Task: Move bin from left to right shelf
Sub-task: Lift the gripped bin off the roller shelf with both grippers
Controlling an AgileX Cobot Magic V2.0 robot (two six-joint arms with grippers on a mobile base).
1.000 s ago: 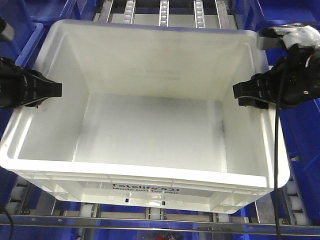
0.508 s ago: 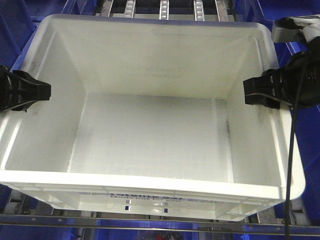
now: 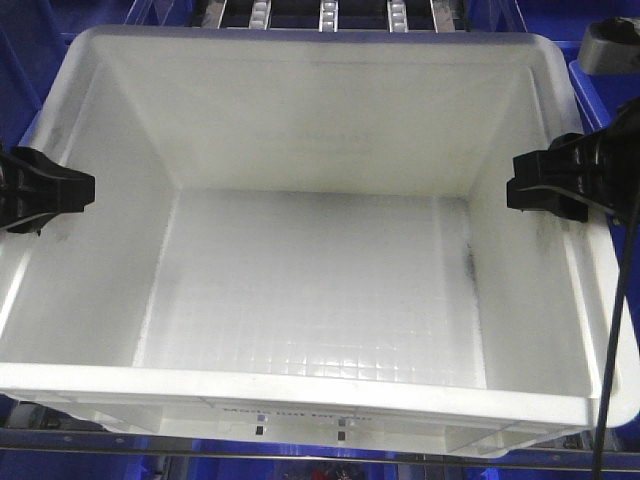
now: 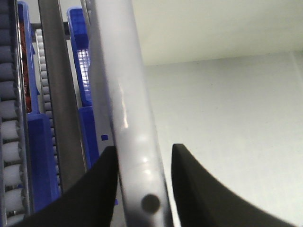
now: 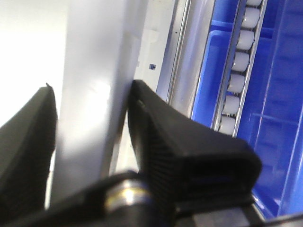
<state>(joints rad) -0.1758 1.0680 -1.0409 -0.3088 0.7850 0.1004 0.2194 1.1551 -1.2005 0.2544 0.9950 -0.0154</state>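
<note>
The large white bin [image 3: 310, 290] fills the front view, open and empty, with its black print faint on the near wall at the bottom. My left gripper [image 3: 72, 190] straddles the bin's left rim, one finger inside and one outside. In the left wrist view the rolled rim [image 4: 124, 94] runs between the black fingers [image 4: 102, 189] of the left gripper [image 4: 142, 158]. My right gripper [image 3: 528, 190] is clamped over the right rim. In the right wrist view that rim [image 5: 94, 85] sits between the ribbed fingers [image 5: 161, 142] of the right gripper [image 5: 90, 113].
Dark blue bins [image 3: 605, 130] flank the white bin on both sides. Roller tracks [image 3: 326, 14] run away at the top. A metal shelf rail [image 3: 300, 462] crosses the bottom edge. Rollers [image 5: 236, 80] and a blue bin lie just outside the right rim.
The bin has come nearer the camera and looks larger. Its front print has slid down to the frame's bottom. Both grippers stayed on the rims and sit further apart in view.
</note>
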